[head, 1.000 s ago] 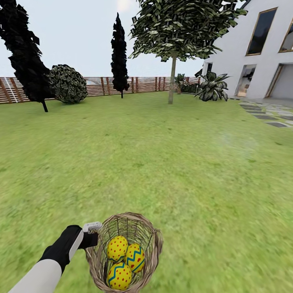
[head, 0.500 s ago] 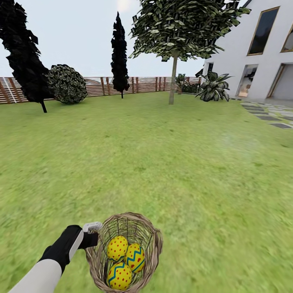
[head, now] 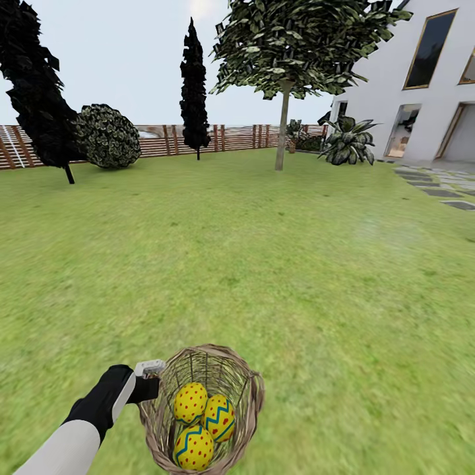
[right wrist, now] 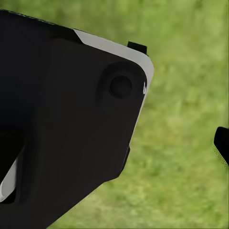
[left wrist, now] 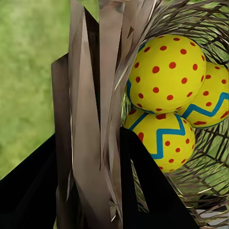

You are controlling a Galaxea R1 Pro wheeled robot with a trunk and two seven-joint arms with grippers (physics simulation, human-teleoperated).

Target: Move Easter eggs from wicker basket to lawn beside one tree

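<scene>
Left gripper (head: 146,386) clamped on wicker basket (head: 245,396) rim, basket held above the lawn (head: 264,264). Three Easter eggs (head: 203,421) inside, touching one another. Tree (head: 284,125) far ahead across open grass; cypress (head: 194,92), round bush (head: 109,135), fence (head: 231,137), house (head: 422,86) around it. Right gripper's state: cannot tell.

A wooden fence (head: 165,140) runs along the far edge. Before it stand two dark cypresses (head: 194,89) and a round bush (head: 107,136); a white house (head: 422,86) rises beyond its right end.
</scene>
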